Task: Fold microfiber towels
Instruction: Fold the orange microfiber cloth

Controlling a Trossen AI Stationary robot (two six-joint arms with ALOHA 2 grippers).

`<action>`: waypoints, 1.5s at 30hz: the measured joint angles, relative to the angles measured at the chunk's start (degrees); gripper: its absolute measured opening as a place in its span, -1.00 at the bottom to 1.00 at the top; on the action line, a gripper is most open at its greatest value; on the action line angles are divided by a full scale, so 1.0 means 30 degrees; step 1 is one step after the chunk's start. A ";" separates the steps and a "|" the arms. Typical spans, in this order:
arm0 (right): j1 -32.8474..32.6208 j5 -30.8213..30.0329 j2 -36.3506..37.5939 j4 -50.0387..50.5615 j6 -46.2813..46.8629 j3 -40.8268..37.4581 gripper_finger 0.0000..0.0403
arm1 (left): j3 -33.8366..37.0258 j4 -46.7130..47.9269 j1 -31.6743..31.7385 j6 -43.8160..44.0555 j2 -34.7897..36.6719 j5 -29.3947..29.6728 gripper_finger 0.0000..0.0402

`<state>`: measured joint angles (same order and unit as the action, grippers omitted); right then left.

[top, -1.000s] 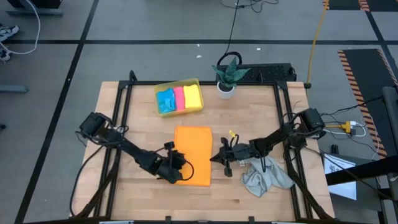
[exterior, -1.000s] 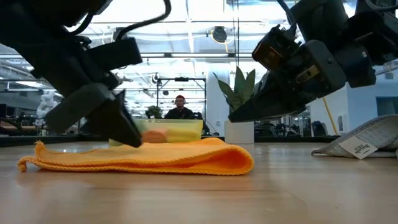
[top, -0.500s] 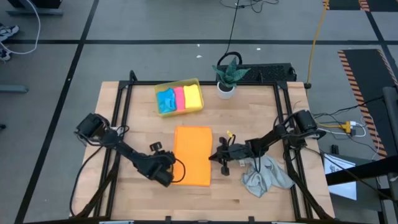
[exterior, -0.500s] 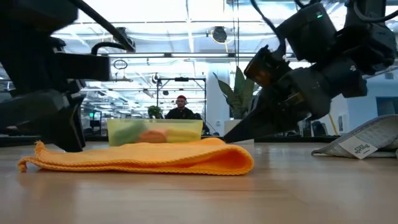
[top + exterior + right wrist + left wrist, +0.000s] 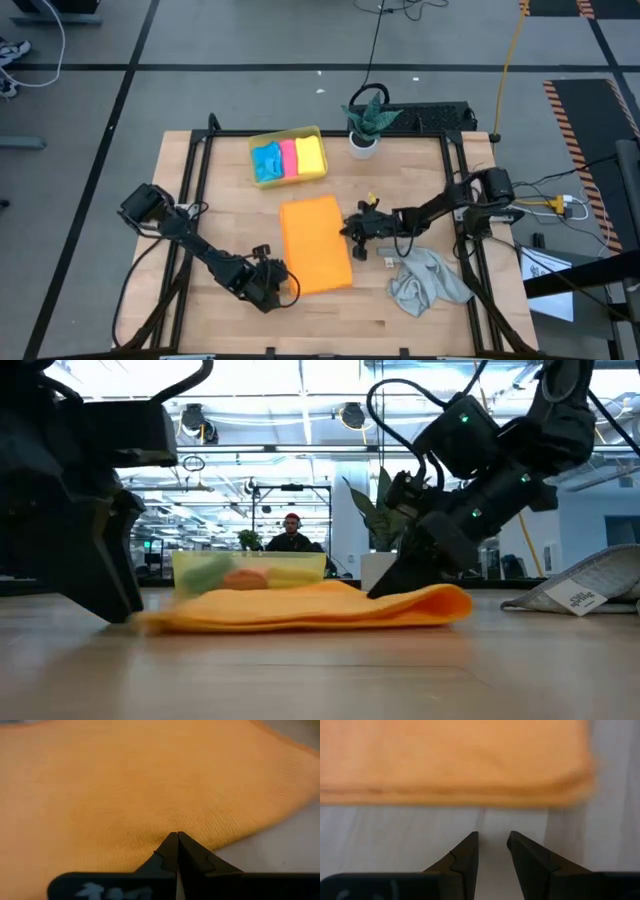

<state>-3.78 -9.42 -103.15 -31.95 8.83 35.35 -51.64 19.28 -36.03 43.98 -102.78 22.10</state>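
Note:
The orange towel (image 5: 315,245) lies folded on the table's middle, a little askew. My right gripper (image 5: 351,232) is shut, with its tips on the towel's right side; it also shows in its wrist view (image 5: 176,836). My left gripper (image 5: 278,288) stands just off the towel's near left corner, with a narrow gap between its fingers (image 5: 492,837), and touches nothing. The grey towel (image 5: 428,283) lies crumpled at the near right. The blue, pink and yellow towels (image 5: 288,158) lie folded in the yellow tray. My right gripper presses its shut fingertips on the orange towel's top layer, just inside its rounded right fold (image 5: 210,827). The fingers slant down from the table's right. The towel lies flat on the table.
The yellow tray (image 5: 318,131) stands at the far middle, and a potted plant (image 5: 364,126) stands to its right. A person sits in the room beyond the table (image 5: 290,535). Bare wood shows along the table's left and near sides.
My left gripper has drawn back off the towel's near left part toward the near edge. My right gripper has gone toward the far edge and onto the towel's right side. The towel's near end has swung toward the table's right, so the towel now lies askew.

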 joint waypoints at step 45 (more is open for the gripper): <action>-0.3654 -0.2299 0.4553 -0.5857 0.0812 -0.5129 -1.00 | -0.0813 -0.7983 0.4476 -1.6450 -0.1928 -0.3722 -0.40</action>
<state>-14.74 -16.32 -89.49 -49.52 11.27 19.97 -54.08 -4.67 -22.60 -5.37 -108.56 10.94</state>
